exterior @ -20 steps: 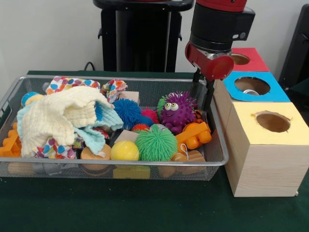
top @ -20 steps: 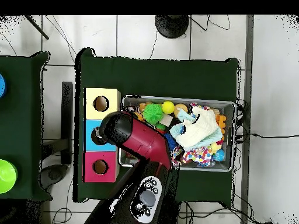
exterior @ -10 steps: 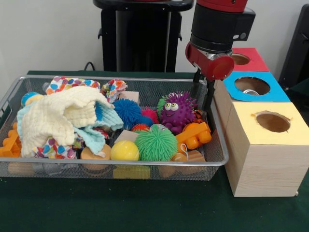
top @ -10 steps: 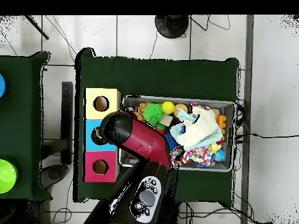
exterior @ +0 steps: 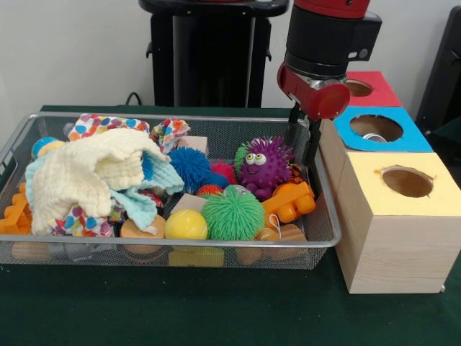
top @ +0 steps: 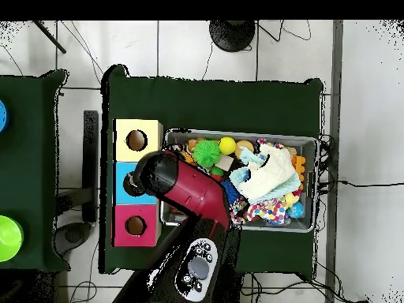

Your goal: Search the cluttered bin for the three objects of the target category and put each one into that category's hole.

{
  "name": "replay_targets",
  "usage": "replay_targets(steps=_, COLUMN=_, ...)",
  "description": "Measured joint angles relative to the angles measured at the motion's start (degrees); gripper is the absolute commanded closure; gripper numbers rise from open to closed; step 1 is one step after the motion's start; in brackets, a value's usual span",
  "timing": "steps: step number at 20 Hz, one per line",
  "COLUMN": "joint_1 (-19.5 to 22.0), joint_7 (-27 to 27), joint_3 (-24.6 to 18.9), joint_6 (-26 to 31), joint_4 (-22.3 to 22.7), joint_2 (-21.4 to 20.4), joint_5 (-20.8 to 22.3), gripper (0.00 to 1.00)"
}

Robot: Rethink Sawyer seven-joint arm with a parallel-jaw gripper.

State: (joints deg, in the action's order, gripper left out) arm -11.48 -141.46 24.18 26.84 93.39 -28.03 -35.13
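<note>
The end effector [exterior: 302,144] hangs just inside the right end of the wire mesh bin [exterior: 216,249], close to the bin's right rim and beside the wooden boxes; its two dark fingers [exterior: 312,148] stand a little apart with nothing between them, so it is released and empty. In the overhead view the red arm [top: 193,196] covers that end of the bin. The bin sits on the green desk [exterior: 180,310]. In its right half lie a purple spiky ball with eyes [exterior: 263,164], a green stringy ball [exterior: 232,213], a blue spiky ball [exterior: 190,165], a yellow ball [exterior: 186,225] and an orange toy block [exterior: 289,202], all crowded against one another. The purple ball is just left of the end effector, apart from it. A cream cloth [exterior: 90,176] is heaped over the left half, over a spotted cloth [exterior: 97,124]. Right of the bin stand three boxes with round holes on top: the yellow box [exterior: 407,180] nearest, the blue box [exterior: 376,128] behind it, the red box [exterior: 367,88] farthest.
</note>
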Motion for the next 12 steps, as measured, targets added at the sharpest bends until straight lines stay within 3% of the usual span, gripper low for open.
replay_targets(steps=12, joint_1=-0.38, joint_7=0.00, joint_3=0.00, joint_6=0.69, joint_4=0.00, joint_2=-0.01, joint_5=0.00, gripper=0.00)
